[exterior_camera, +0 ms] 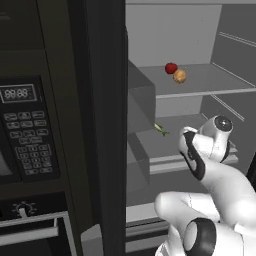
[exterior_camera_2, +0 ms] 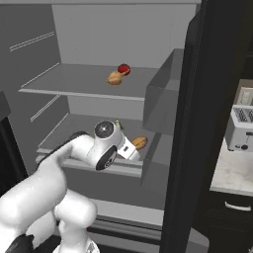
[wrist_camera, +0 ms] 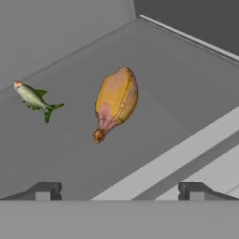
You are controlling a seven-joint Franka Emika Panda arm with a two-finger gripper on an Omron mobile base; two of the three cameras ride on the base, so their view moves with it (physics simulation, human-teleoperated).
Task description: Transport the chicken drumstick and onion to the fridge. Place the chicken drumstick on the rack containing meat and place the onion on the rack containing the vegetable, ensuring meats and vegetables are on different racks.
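The fridge stands open, with two flat grey racks in view. The chicken drumstick [wrist_camera: 116,100] [exterior_camera_2: 140,143] lies on the lower rack [wrist_camera: 186,88] [exterior_camera_2: 62,132], thick end away from me, next to a small green fish [wrist_camera: 32,98] [exterior_camera: 161,129]. My gripper [wrist_camera: 119,189] [exterior_camera_2: 130,149] is open just in front of the drumstick, apart from it, with nothing between its fingers. The onion [exterior_camera: 180,76] [exterior_camera_2: 114,78] rests on the upper rack [exterior_camera: 220,85] [exterior_camera_2: 64,81] beside a round red fruit [exterior_camera: 171,68] [exterior_camera_2: 124,69].
Grey door bins [exterior_camera: 142,97] [exterior_camera_2: 163,96] flank the racks on the open fridge doors. A black wall oven with a keypad [exterior_camera: 27,145] stands to the left. A toaster [exterior_camera_2: 240,129] sits on the counter to the right. My arm reaches in over the lower rack's front edge.
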